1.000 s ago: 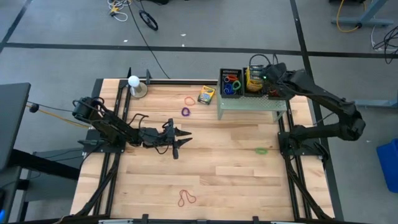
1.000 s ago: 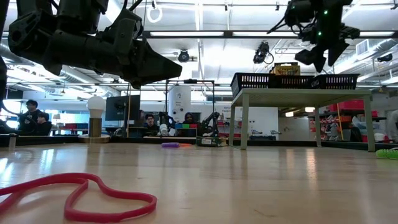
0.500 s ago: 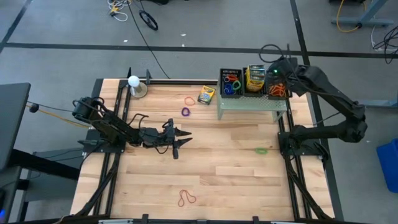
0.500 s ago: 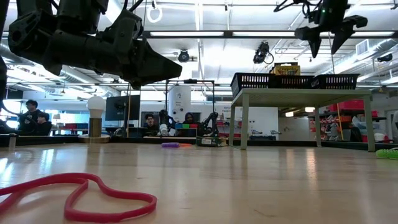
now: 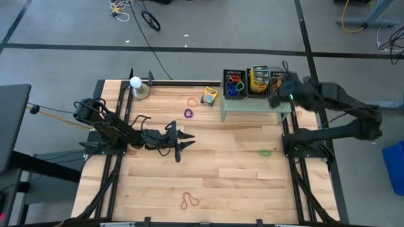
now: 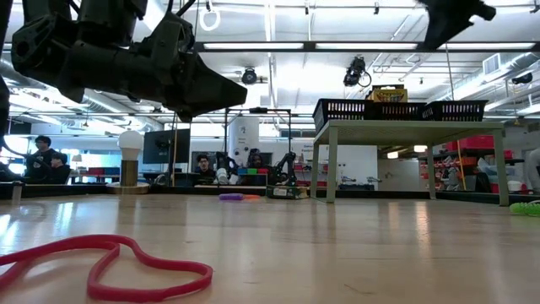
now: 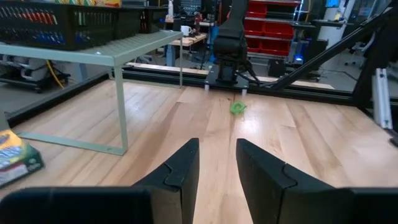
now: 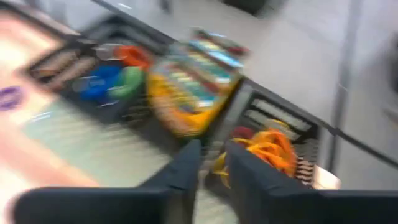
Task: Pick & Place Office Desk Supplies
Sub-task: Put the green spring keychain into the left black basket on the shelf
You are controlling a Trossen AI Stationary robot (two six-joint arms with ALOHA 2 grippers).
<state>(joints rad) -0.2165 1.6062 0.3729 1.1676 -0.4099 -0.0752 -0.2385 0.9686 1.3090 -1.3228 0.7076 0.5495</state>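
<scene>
Loose supplies lie flat on the wooden table: a crayon box [image 5: 209,96], an orange band [image 5: 192,101], a purple ring [image 5: 188,113], a green ring [image 5: 265,152] and a red rubber band [image 5: 189,200]. My left gripper [image 5: 186,142] hovers level over the table's middle left, open, with nothing between its fingers [image 7: 216,165]. My right gripper [image 5: 276,98] hangs high over the near side of the black bins on the pale green stand [image 5: 255,106]. It slants down, its fingers a narrow gap apart [image 8: 213,163], and is empty. Orange bands [image 8: 267,146] lie in the bin below it.
The three bins hold coloured rings [image 5: 235,85], crayon boxes [image 5: 259,79] and orange bands. A white ball on a round base [image 5: 136,85] stands at the far left corner. Bare wood lies between the left gripper and the green ring [image 7: 237,107].
My right gripper has risen from just above the bins and drawn back toward the table's near edge. Its fingers, spread wide half a second ago, now stand closer together. Orange bands that showed in the right-hand bin half a second ago stay there.
</scene>
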